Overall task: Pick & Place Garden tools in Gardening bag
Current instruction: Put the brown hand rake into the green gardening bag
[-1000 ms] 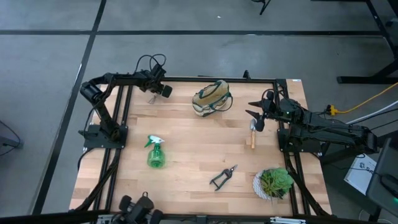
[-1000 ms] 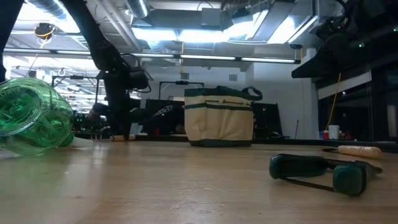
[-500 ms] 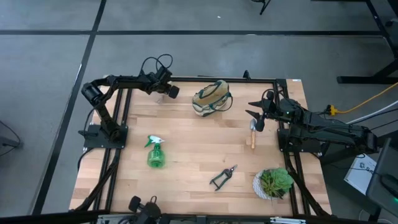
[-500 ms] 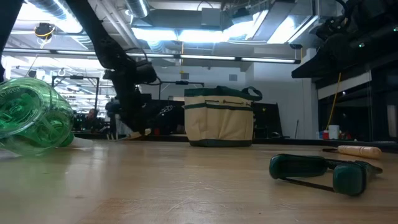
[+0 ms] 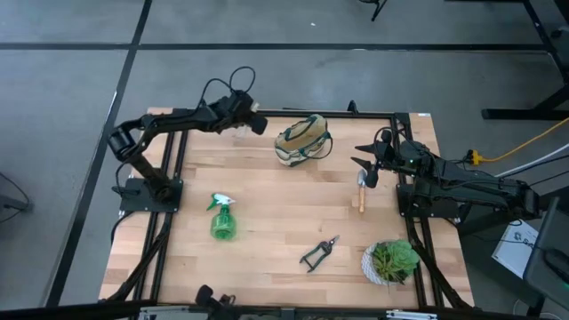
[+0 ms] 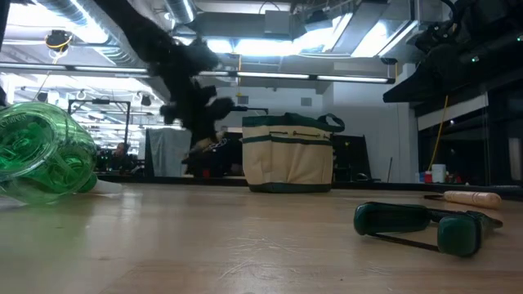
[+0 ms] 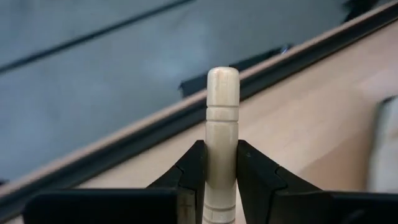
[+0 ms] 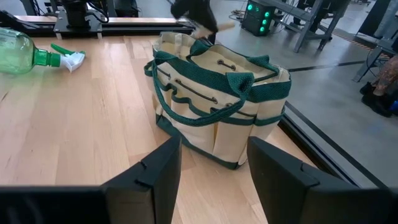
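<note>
Left tool (image 7: 222,180) pinches pale grooved wooden handle (image 7: 222,124).

1. You have the gardening bag (image 5: 302,139) at the table's (image 5: 267,222) far edge, centre.
2. Spray bottle (image 5: 222,218) lies left; trowel (image 5: 361,191) right.
3. Pruning shears (image 5: 319,253) lie near the front, potted plant (image 5: 392,261) to their right.

Both arms are dark, nearly black, built of slim tubular links with bulkier rounded joints. The left arm (image 5: 169,120) carries thin black cables that loop above its wrist. The right arm (image 5: 462,182) has a boxier, thicker forearm and tangled black cables near its wrist. Each gripper has two matte black fingers (image 8: 155,177), broad and flat with angled, wedge-shaped inner faces and squared edges.
</note>
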Robot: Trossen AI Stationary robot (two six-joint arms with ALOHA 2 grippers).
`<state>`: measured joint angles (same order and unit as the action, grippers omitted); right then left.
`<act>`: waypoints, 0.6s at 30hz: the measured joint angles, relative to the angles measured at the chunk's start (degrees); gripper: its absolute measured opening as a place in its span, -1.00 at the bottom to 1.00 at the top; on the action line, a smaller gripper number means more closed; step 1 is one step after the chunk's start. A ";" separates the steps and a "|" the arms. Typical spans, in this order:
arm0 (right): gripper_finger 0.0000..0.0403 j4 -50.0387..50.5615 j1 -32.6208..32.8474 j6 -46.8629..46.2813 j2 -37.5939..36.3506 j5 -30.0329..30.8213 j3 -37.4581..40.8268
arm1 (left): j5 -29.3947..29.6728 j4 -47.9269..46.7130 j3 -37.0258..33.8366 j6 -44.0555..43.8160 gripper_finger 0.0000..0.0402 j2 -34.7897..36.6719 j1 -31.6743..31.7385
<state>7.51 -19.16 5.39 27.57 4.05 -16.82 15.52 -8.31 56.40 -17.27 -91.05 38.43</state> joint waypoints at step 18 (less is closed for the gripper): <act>-0.08 0.00 0.00 -0.02 0.00 -0.20 0.00 | -0.03 12.88 6.26 11.59 -0.70 3.19 -12.71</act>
<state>7.51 -19.16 5.37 27.57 3.86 -16.82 15.49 4.57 62.65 -5.69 -87.85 25.72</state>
